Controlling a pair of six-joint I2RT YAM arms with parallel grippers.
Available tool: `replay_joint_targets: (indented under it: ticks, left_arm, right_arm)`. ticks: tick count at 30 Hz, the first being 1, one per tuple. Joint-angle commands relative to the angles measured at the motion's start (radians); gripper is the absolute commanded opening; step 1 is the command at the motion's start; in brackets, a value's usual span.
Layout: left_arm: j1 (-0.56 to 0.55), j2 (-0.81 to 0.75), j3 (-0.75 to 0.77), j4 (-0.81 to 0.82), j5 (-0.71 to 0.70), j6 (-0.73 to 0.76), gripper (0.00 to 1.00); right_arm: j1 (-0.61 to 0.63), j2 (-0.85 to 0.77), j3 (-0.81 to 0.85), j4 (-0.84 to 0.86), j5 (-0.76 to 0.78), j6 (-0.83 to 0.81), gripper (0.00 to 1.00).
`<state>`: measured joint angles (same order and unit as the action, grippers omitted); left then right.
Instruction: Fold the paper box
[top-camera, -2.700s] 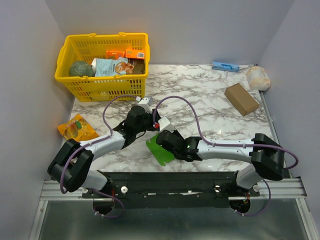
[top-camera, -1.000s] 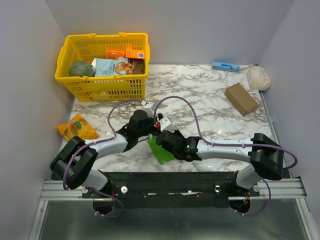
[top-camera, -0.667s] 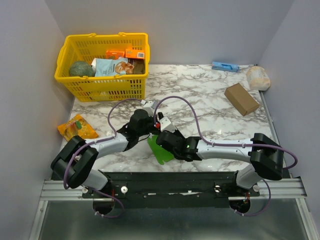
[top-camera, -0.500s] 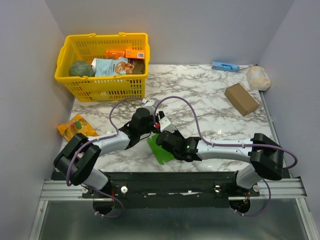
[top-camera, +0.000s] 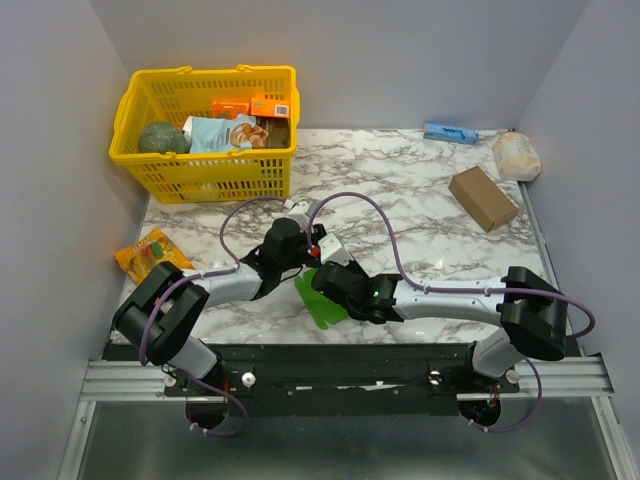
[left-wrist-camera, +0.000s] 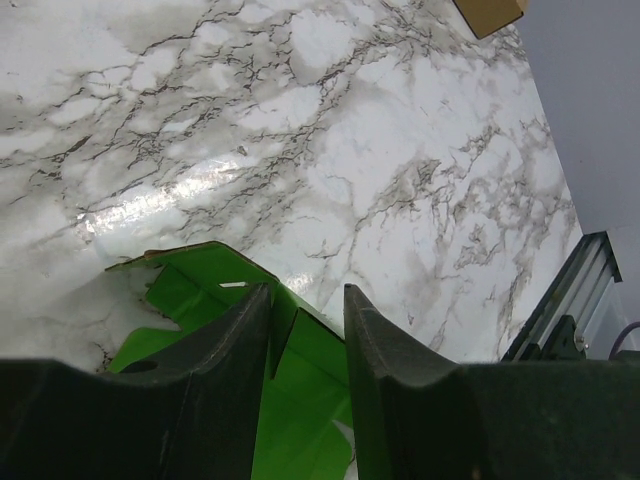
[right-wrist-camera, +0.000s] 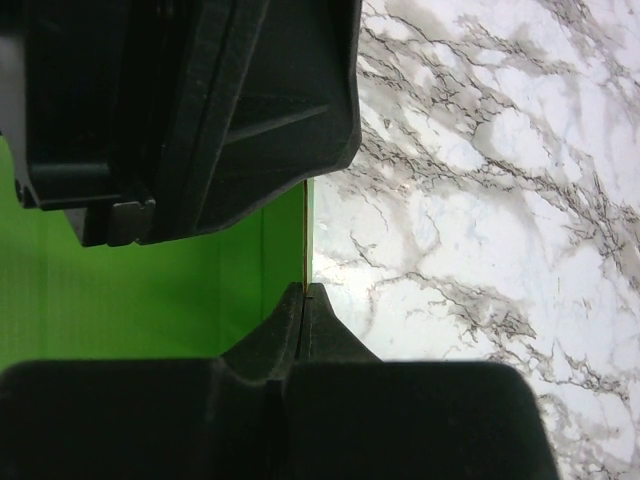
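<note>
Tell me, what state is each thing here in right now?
paper box, still mostly flat, one edge pinched by the right tool
right tool, shut on the paper box
left tool, open, straddling a flap of the card
yellow basket, upright, holding groceries
brown box, closed, lying flat

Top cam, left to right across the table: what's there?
orange snack packet → paper box → blue packet → white bag. The yellow basket and brown cardboard box overlap their neighbours, so they are skipped.
</note>
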<state>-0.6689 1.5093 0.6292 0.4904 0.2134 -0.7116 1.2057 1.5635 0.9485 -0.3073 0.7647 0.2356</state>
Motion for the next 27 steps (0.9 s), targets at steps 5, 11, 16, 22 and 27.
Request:
replay_joint_targets:
  ticks: [5,11,16,22,27]
  left_arm:
    - [-0.005,-0.004,-0.109,0.112,0.024,0.023,0.38]
    - [-0.006,0.002,-0.126,0.141,0.021,0.049,0.37]
    - [-0.006,0.017,-0.138,0.174,0.029,0.060,0.36]
    - [-0.005,0.034,-0.158,0.232,0.040,0.064,0.36]
    - [-0.006,0.046,-0.177,0.278,0.046,0.067,0.36]
  right_arm:
    - [0.009,0.006,-0.014,-0.026,-0.105,0.065,0.11]
    - [0.002,-0.043,-0.005,-0.036,-0.179,0.087,0.30]
    - [-0.029,-0.080,-0.004,-0.046,-0.286,0.123,0.45]
    - [-0.118,-0.140,-0.017,-0.049,-0.455,0.183,0.59]
    - [-0.189,-0.169,-0.039,-0.049,-0.548,0.214,0.71]
